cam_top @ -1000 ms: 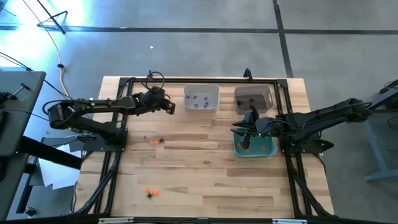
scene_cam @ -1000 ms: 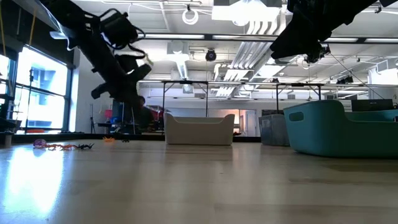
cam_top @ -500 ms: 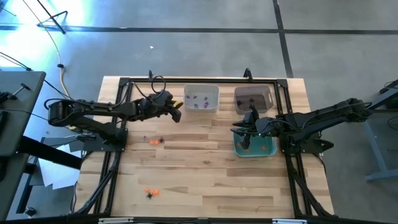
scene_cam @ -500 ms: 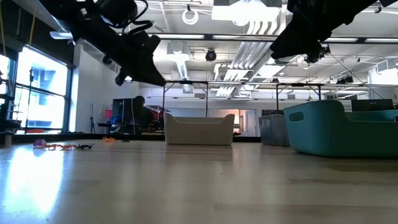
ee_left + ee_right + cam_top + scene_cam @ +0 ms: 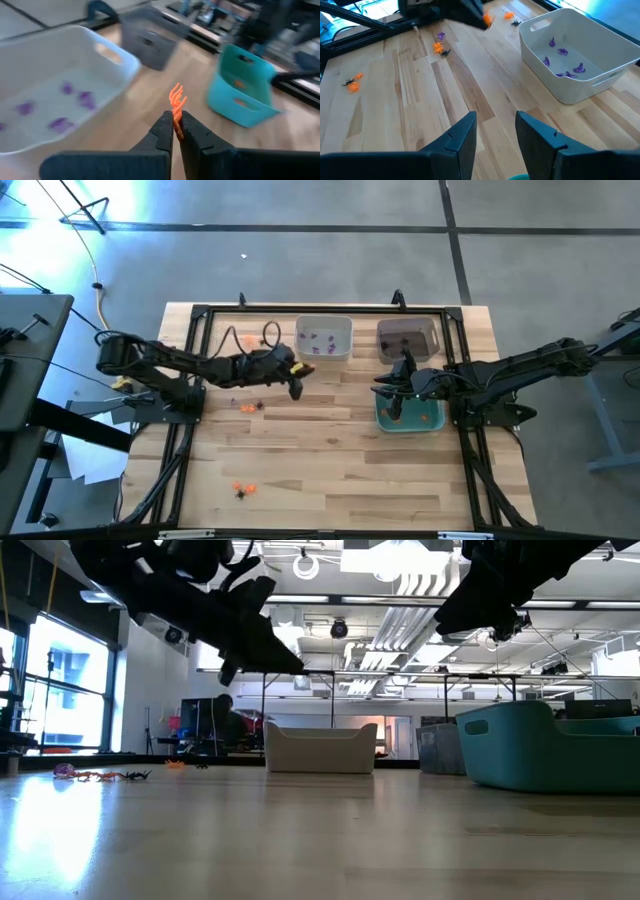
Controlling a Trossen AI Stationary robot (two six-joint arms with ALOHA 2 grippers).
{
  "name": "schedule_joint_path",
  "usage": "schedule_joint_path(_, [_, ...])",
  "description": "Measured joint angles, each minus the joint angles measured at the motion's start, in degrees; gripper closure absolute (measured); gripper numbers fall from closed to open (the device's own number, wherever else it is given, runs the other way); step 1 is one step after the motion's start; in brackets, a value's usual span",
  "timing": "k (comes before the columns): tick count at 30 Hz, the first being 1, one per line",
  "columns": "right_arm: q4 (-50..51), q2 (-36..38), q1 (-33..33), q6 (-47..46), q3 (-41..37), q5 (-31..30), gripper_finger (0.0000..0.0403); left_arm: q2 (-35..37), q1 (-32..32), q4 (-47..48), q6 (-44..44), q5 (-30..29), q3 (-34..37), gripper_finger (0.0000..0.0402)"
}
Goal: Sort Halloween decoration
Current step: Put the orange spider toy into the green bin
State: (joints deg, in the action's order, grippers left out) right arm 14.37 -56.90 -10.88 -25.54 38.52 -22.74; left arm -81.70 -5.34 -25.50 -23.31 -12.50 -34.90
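My left gripper [image 5: 297, 386] hangs above the table in front of the white bin [image 5: 324, 338] and is shut on a small orange trinket [image 5: 176, 104]. The white bin holds purple trinkets [image 5: 80, 100]. To its right stand the dark bin [image 5: 408, 337] and, nearer, the teal bin [image 5: 424, 421] with orange pieces inside. My right gripper [image 5: 395, 394] waits open above the teal bin's left part, nothing between its fingers [image 5: 465, 131]. More orange and black trinkets [image 5: 249, 408] lie loose on the wood, and others [image 5: 241, 489] lie near the front edge. My left gripper pinches the lower end of the orange trinket [image 5: 176, 122] between its two fingertips. The fingers slant slightly downward, coming from the table's left. The trinket's frilly end [image 5: 175, 96] sticks out past the fingertips, lifted clear of the table.
A black frame [image 5: 200, 380] runs along the table's left, far and right sides. Loose trinkets [image 5: 439, 47] lie on the left half of the wood; open planks [image 5: 330, 460] stretch across the middle and front. In the low view the room shows behind the bins.
My left gripper, still shut on the orange trinket, has swung from beside the white bin's left end toward the table's right and near edges, and its wrist has turned and tipped. It now hangs in front of the white bin.
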Motion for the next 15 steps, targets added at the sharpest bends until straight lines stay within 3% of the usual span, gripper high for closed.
schedule_joint_path(15, [0.0,0.0,0.0,0.0,0.0,0.0,0.0269,-17.9,6.7,-1.9,5.9,2.9,-16.5,0.0398])
